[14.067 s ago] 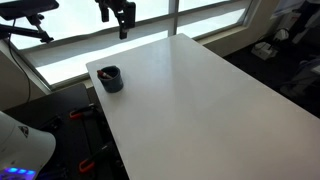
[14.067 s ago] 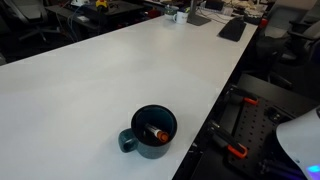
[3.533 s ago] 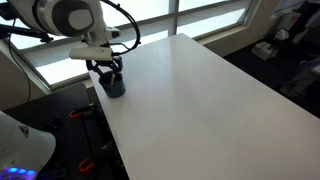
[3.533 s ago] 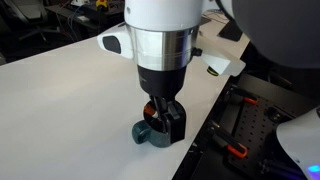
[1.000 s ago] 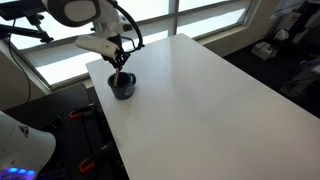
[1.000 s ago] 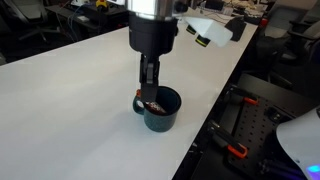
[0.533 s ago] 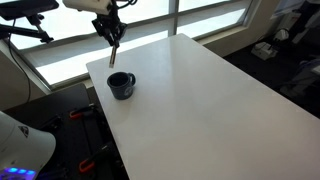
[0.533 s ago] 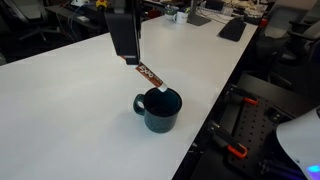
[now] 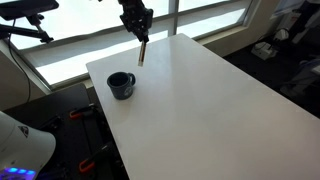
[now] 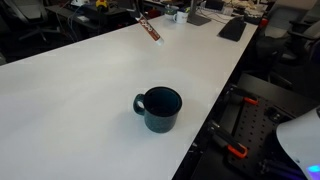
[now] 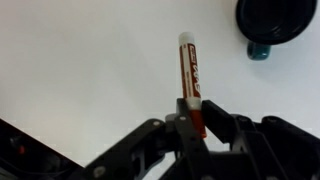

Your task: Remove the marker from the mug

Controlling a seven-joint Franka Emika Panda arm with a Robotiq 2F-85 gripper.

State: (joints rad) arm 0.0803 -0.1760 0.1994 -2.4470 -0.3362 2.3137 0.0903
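Observation:
The dark mug (image 9: 121, 85) stands near the table's corner, also in the exterior view (image 10: 159, 108) and at the top right of the wrist view (image 11: 272, 22); its inside looks empty. My gripper (image 9: 139, 27) hangs high above the table, away from the mug, shut on the marker (image 9: 142, 51). The reddish marker with a white tip (image 11: 190, 80) sticks out from between the fingers (image 11: 182, 117). At the top edge of an exterior view the marker (image 10: 150, 30) hangs tilted; the gripper itself is cut off there.
The white table (image 9: 200, 100) stretches wide around the mug, with its edges close to the mug on two sides. Windows run behind the table. Desks with clutter (image 10: 200, 15) stand beyond the far end, and red-handled equipment (image 10: 240, 150) lies below the table edge.
The gripper has lifted the marker out of the mug and carried it up and away over the table. The mug has shifted a little and turned.

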